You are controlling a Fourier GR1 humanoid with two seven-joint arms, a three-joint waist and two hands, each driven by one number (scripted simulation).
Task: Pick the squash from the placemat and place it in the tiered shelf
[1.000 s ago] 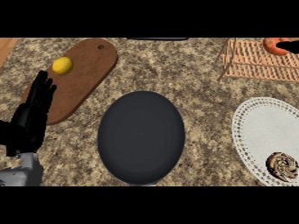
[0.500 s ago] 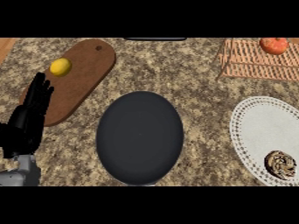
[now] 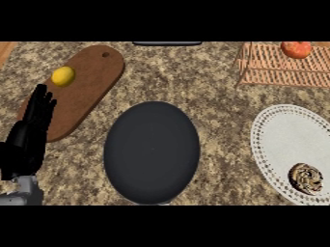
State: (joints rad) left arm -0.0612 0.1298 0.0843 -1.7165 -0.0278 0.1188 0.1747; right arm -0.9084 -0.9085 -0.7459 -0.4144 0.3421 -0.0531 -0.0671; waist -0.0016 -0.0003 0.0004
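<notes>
Speckled brown-and-beige stone counter (image 3: pixel 218 87) seen from above. Left hand (image 3: pixel 30 137), black, sits at the lower left edge w/ fingers straight and pointing up, close together, holding nothing; it overlaps the near edge of the brown oval wooden cutting board (image 3: pixel 89 87). Grey forearm (image 3: pixel 21 193) shows just below it. Right hand isn't in view, so can't say anything abt its fingers.

On the board, toward its far end, a small yellow round lemon-like fruit (image 3: pixel 63 75). Centre of the counter: a large dark grey oval plate (image 3: pixel 151 152), nothing on it.

Right side: white lacy oval placemat (image 3: pixel 296 149), w/ a small brown mottled round item (image 3: pixel 306 178) on its near-right part — not the squash, tho detail is too fine to say what it is. It lies well apart from the left hand.

Far right corner: light wooden slatted tiered shelf (image 3: pixel 289 72), w/ an orange-red round fruit (image 3: pixel 296 49) resting on its top, near the back. A dark flat object (image 3: pixel 166 43) pokes in at the top-centre edge; can't tell what it is.
</notes>
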